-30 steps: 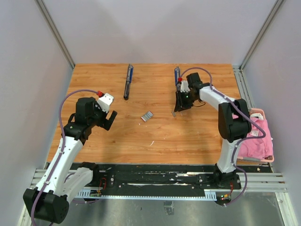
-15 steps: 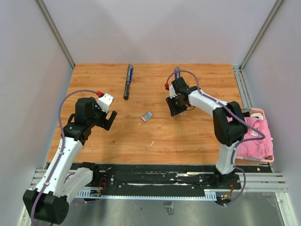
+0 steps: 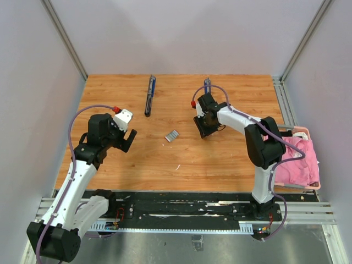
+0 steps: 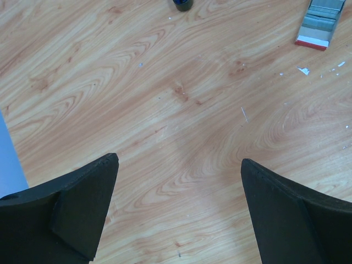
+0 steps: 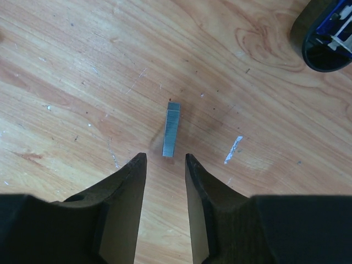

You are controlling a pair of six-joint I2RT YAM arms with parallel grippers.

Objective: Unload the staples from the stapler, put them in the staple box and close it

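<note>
A short silvery-grey staple strip (image 5: 171, 129) lies flat on the wooden table. Its near end sits just ahead of my right gripper's (image 5: 165, 158) fingertips. That gripper is open with a narrow gap, pointing down, and holds nothing. A tiny silvery staple sliver (image 5: 233, 149) lies to the strip's right. The open end of a blue-black stapler (image 5: 328, 38) shows at the upper right, and it lies behind the right arm in the top view (image 3: 207, 83). My right gripper (image 3: 204, 127) hides the strip from above. My left gripper (image 4: 179, 165) is wide open and empty over bare wood (image 3: 125, 138).
A second long dark-blue stapler (image 3: 150, 94) lies at the back left; its tip shows in the left wrist view (image 4: 183, 4). A small grey box with a red edge (image 3: 172, 135) lies mid-table, also in the left wrist view (image 4: 319, 22). A pink cloth (image 3: 300, 159) lies in a basket at the right edge.
My right gripper has moved down and slightly toward the near side, and now sits just by the staple strip. The left arm has not moved.
</note>
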